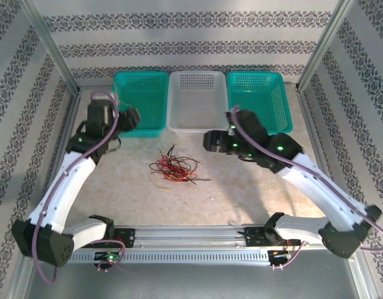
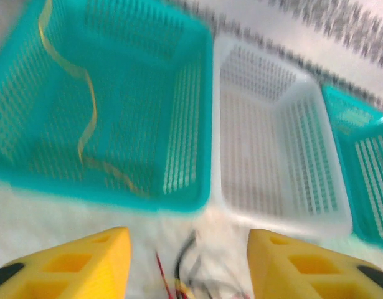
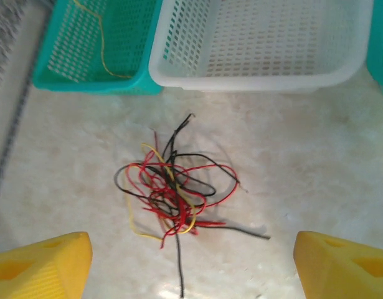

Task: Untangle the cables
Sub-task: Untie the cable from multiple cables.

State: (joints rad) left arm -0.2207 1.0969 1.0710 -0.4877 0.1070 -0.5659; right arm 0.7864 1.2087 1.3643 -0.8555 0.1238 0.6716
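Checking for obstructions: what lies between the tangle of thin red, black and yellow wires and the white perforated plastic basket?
Bare marbled tabletop, seen in the right wrist view; the wire tangle stops short of the white basket.

white wallpaper with horizontal bands of grey floral ornament point(image 1: 191, 37) covers the back wall and both side walls. a slanted silver aluminium frame post point(image 1: 53, 53) rises at the back left corner and a matching silver post point(image 1: 326, 47) at the back right. between them lies the pale beige marbled table top point(image 1: 241, 193), evenly and softly lit, with a whiter sheen towards its near part in the right wrist view. along the near edge run a silver metal rail point(image 1: 191, 233), a perforated metal strip point(image 1: 191, 256) and plain grey sheet metal point(image 1: 191, 280).
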